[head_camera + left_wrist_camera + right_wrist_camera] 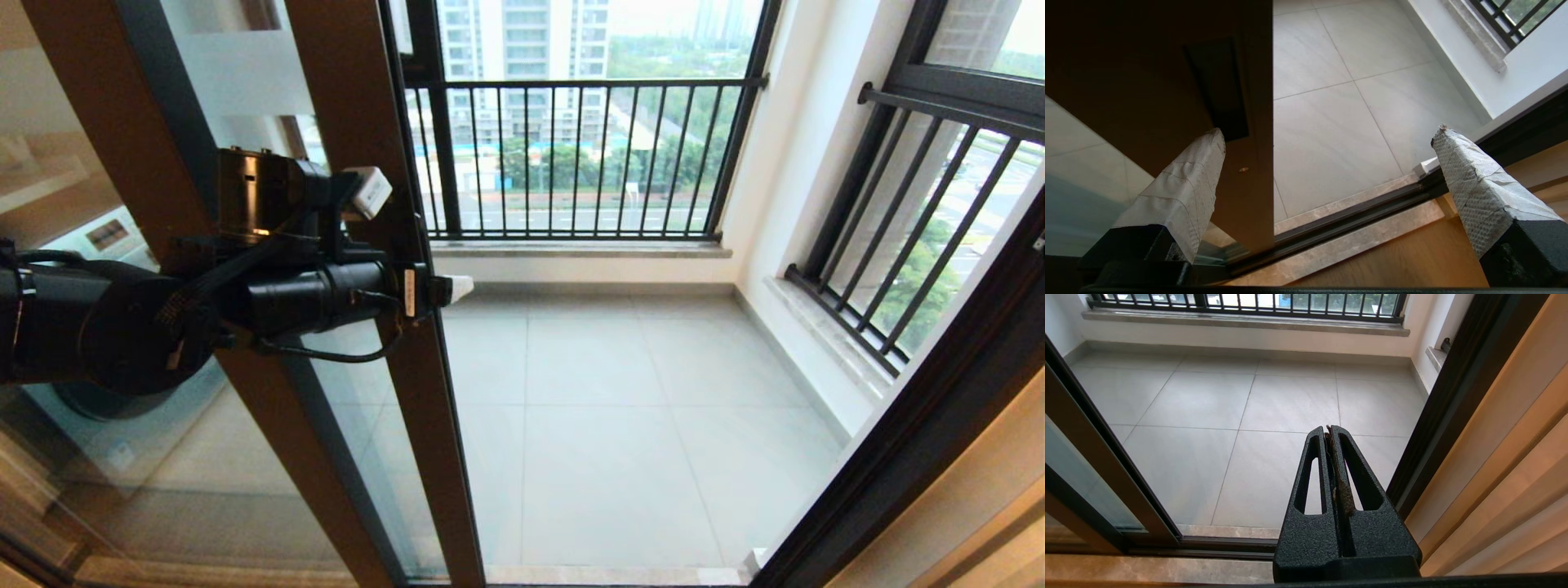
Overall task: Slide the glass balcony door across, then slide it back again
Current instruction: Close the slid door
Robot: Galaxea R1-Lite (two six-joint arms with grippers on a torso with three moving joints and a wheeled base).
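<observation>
The left gripper point(1327, 134) is spread wide at the free edge of the glass balcony door point(371, 163): one white-wrapped fingertip point(1210, 143) lies against the brown stile just beside the recessed handle slot point(1216, 85), the other hangs out over the open doorway, touching nothing. In the head view the left arm reaches across from the left, its tip poking just past the stile's edge — whether the near finger actually presses the frame or merely rests on it is hard to say. The door stands slid to the left, overlapping another brown-framed panel point(106, 147), with the tiled balcony floor point(620, 425) and black railing point(571, 155) open beyond. The right gripper point(1331, 435) is closed on nothing, held low before the doorway near the dark door jamb point(1453, 396).
</observation>
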